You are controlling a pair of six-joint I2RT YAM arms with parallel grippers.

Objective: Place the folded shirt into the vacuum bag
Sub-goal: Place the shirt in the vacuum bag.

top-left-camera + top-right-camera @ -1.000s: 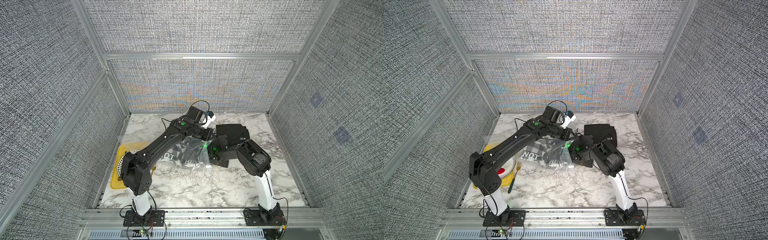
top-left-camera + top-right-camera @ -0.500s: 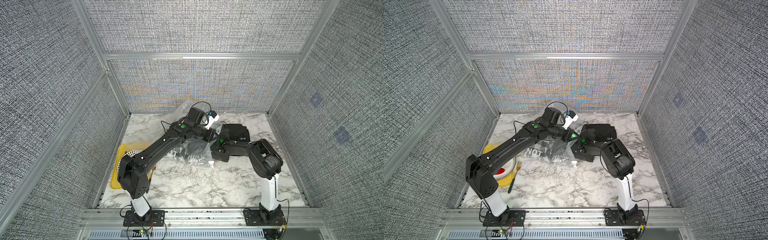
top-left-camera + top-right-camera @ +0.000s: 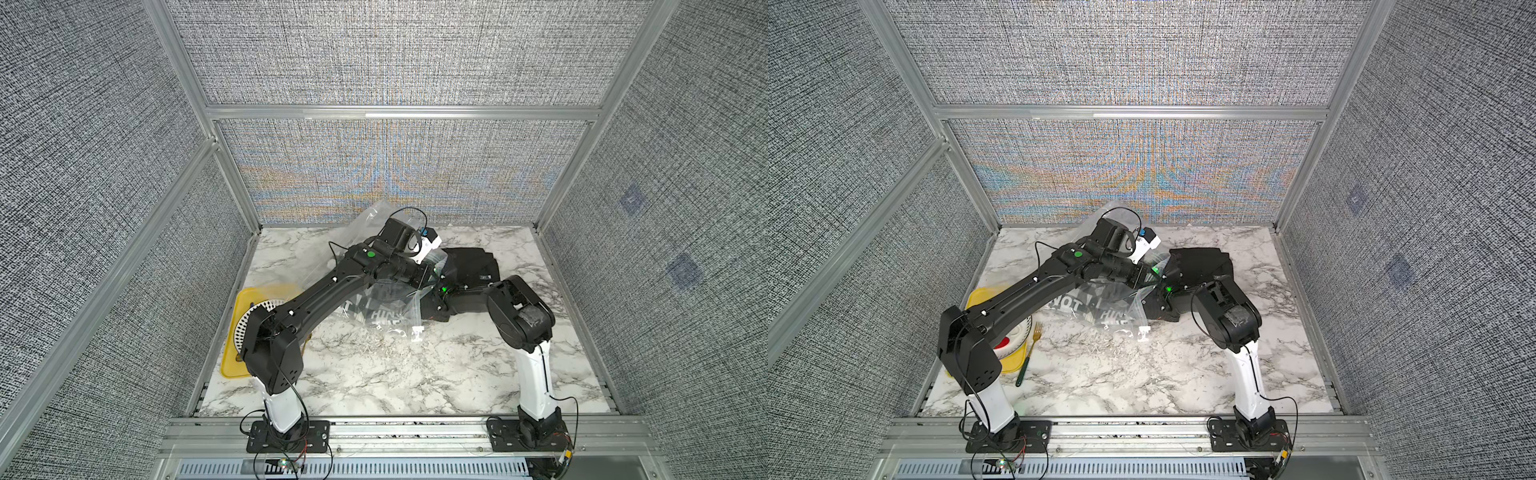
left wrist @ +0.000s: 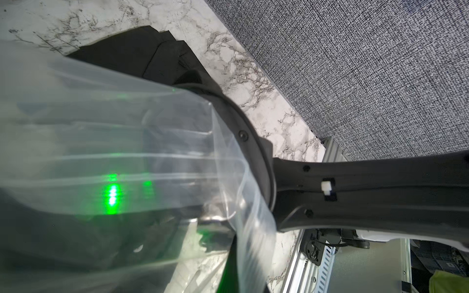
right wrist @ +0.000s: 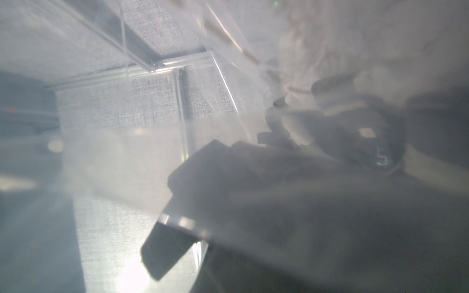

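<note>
1. near left: yellow tray (image 3: 232,359) holding a white perforated dish (image 3: 249,324). a green-handled fork (image 3: 1026,357) lies along the tray's right edge on the marble table (image 3: 374,374).
2. mid-table: the vacuum bag (image 3: 395,332), clear and crinkled, near end flat on the marble. there is a small white clip (image 3: 417,333) at its edge and a printed dark garment (image 3: 1084,305) inside.
3. right gripper (image 3: 430,305) is raised at the bag's mouth, under film. its jaws are all but closed; on what, cannot tell, as its wrist view is fogged by plastic.
4. just beyond it: left gripper (image 3: 428,276), jaws closed, bag film draped over it and rising behind the wrist. cannot tell if the film is pinched.
5. farther right: the folded shirt (image 3: 473,264), black, lies flat on the table outside the bag, right beside the mouth.
</note>
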